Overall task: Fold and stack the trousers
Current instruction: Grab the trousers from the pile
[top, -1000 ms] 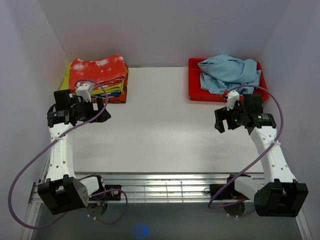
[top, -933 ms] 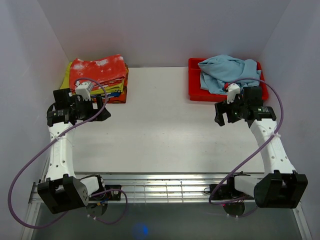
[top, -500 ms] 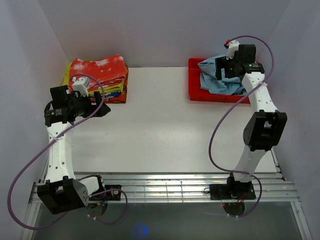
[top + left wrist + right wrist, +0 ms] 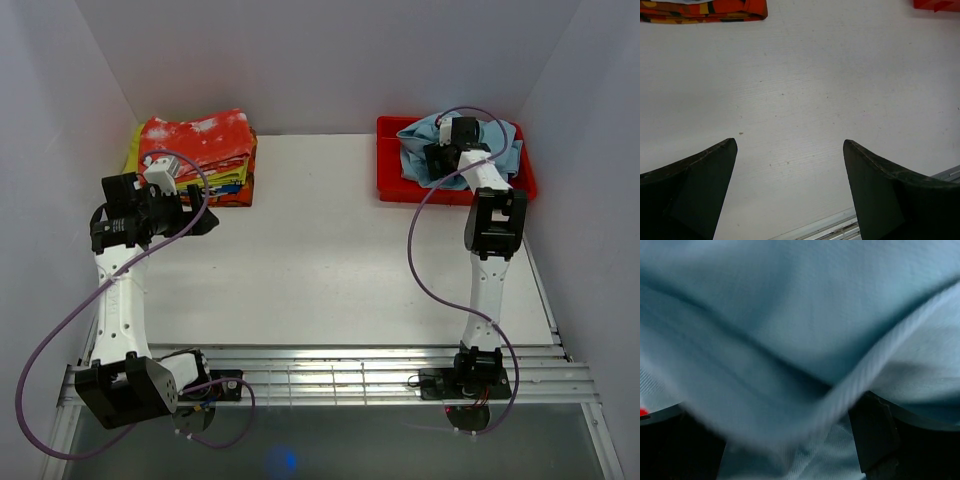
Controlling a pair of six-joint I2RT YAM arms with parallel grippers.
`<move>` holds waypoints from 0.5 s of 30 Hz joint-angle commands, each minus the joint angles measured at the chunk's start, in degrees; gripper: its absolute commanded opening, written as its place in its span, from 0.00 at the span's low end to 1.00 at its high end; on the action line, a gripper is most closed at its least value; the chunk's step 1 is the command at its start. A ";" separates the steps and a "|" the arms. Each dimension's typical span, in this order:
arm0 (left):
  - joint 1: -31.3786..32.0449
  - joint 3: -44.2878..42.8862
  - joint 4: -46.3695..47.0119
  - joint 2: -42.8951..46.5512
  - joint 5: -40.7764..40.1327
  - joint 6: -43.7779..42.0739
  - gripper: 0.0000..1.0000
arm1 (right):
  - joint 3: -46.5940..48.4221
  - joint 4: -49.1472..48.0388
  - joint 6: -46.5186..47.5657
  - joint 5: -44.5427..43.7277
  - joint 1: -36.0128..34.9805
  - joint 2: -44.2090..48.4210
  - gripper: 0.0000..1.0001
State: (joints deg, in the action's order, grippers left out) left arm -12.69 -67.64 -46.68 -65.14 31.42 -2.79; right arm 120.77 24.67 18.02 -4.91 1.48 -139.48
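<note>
The light sky-blue trousers [image 4: 440,135] lie crumpled in a red tray [image 4: 390,185] at the back right. My right gripper [image 4: 443,160] is pressed down into them. In the right wrist view blue fabric [image 4: 800,330] fills the frame and lies between the two dark fingers [image 4: 875,440], which stand apart. My left gripper [image 4: 205,222] hovers open and empty over the white table [image 4: 310,250], in front of the stack of folded clothes. In the left wrist view its fingers [image 4: 700,185] are wide apart over bare table.
A stack of folded clothes with a red-and-white mottled garment on top [image 4: 195,145] sits at the back left; its edge shows in the left wrist view [image 4: 705,12]. White walls close in the sides and back. A metal rail [image 4: 320,375] runs along the near edge.
My right arm has swung from the table in front of the tray up and over it, then dropped its gripper into the trousers. The left arm has barely moved.
</note>
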 commanded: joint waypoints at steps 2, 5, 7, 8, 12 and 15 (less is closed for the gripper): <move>-0.23 -1.53 -0.87 0.90 -2.15 -0.90 0.98 | 1.23 -2.16 3.07 -3.18 0.37 -2.37 0.96; -0.23 -2.41 -1.05 0.90 -2.15 -0.64 0.98 | -0.01 -1.90 3.69 -1.43 1.07 -2.29 0.79; -0.32 -2.85 -1.40 0.81 -2.24 -0.29 0.98 | -0.27 -1.90 3.86 -0.55 1.51 -0.54 0.40; -0.23 -3.46 -1.66 0.55 -2.24 -0.20 0.98 | -0.10 -1.90 3.60 0.50 2.03 0.43 0.26; -0.23 -4.96 -1.93 0.37 -2.24 0.59 0.98 | 2.00 -2.78 4.56 3.15 3.01 9.11 0.08; -0.23 -6.63 -1.75 0.02 -2.06 1.90 0.98 | 5.77 -3.04 5.36 4.29 3.36 15.43 0.08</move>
State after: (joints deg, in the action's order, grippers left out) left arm -12.67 -70.94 -48.29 -65.39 29.36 -2.31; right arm 120.99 24.47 21.69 -1.96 3.42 -136.51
